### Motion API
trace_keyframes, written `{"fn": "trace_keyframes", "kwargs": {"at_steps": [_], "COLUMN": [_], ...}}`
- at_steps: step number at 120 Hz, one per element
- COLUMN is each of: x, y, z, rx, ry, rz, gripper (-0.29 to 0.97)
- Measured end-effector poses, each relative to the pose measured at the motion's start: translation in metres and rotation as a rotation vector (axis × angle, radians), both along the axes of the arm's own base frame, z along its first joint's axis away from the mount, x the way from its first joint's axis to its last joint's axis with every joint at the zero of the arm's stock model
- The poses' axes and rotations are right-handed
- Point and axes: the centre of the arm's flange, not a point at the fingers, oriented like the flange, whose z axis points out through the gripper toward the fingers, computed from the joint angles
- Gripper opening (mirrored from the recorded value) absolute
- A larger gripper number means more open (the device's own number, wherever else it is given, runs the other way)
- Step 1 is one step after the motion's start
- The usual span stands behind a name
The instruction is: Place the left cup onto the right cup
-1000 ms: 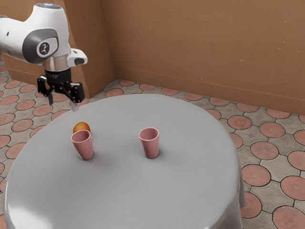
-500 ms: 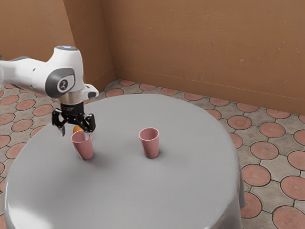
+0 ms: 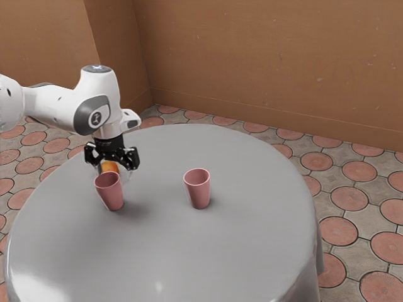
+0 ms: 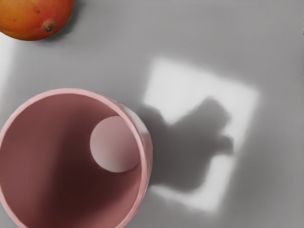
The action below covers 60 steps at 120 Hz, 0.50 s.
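Note:
Two pink cups stand upright on the round grey table (image 3: 189, 251). The left cup (image 3: 109, 190) is toward the exterior view's left, and the right cup (image 3: 197, 187) is near the table's middle. My gripper (image 3: 113, 168) hangs open just above and slightly behind the left cup's rim, holding nothing. In the wrist view I look down into the left cup (image 4: 71, 161), which sits close under my hand and off to one side of it.
An orange fruit (image 3: 110, 167) lies on the table just behind the left cup, partly hidden by my fingers; in the wrist view the fruit (image 4: 33, 16) lies beyond the cup's rim. A brown wall and tiled floor surround the table.
My hand has come down and moved toward the exterior view's right, from high beyond the table's edge to just above the left cup. Both cups stay put.

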Motion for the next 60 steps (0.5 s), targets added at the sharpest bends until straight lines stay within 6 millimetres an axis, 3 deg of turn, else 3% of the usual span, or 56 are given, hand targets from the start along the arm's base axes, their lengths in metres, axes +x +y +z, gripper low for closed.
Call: {"fn": "trace_keyframes", "kwargs": {"at_steps": [60], "x": [0.014], "y": [0.016], "z": [-0.043], "rx": [-0.01], "ry": [0.016], "rz": [0.034], "gripper": [0.68]}}
